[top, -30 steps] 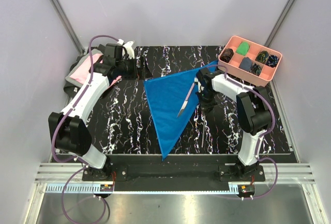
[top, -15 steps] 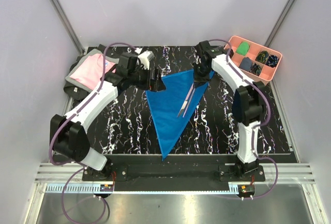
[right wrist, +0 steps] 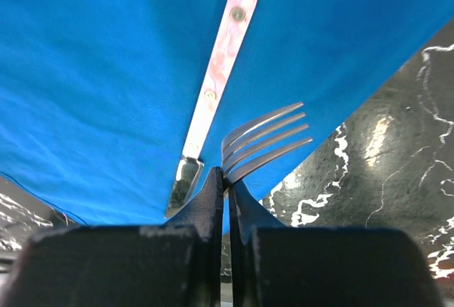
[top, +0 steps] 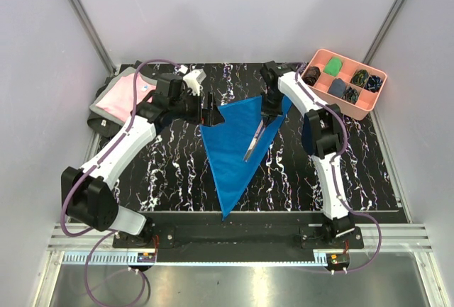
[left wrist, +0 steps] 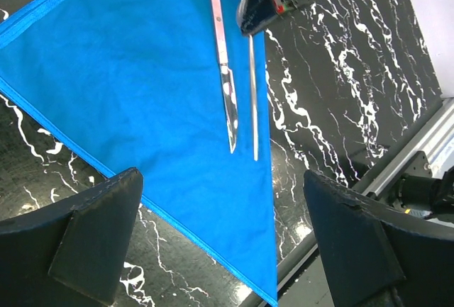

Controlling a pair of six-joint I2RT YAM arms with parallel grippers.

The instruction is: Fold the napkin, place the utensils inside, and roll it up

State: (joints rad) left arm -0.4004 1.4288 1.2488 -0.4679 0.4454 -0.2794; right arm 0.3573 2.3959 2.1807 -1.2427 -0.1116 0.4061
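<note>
The royal-blue napkin point(top: 234, 151) lies folded in a long triangle on the black marbled table, its point toward the near edge. It also shows in the left wrist view point(left wrist: 135, 94) and the right wrist view point(right wrist: 99, 66). A silver knife point(left wrist: 224, 73) and a slim fork point(left wrist: 253, 101) lie side by side along its right side point(top: 253, 140). My right gripper point(top: 267, 114) is shut on the fork's neck, just below the tines point(right wrist: 266, 140), with the knife point(right wrist: 213, 94) beside it. My left gripper point(top: 210, 108) is open over the napkin's far-left corner, holding nothing.
A pink folded shirt point(top: 117, 98) lies at the table's far left. A pink compartment tray point(top: 371, 103) with small cloth bundles stands at the far right. The table's metal front edge point(left wrist: 418, 144) shows beyond the napkin.
My right gripper has moved from the napkin's right side up to the far end of the utensils. My left gripper has moved right to the napkin's far-left corner.
</note>
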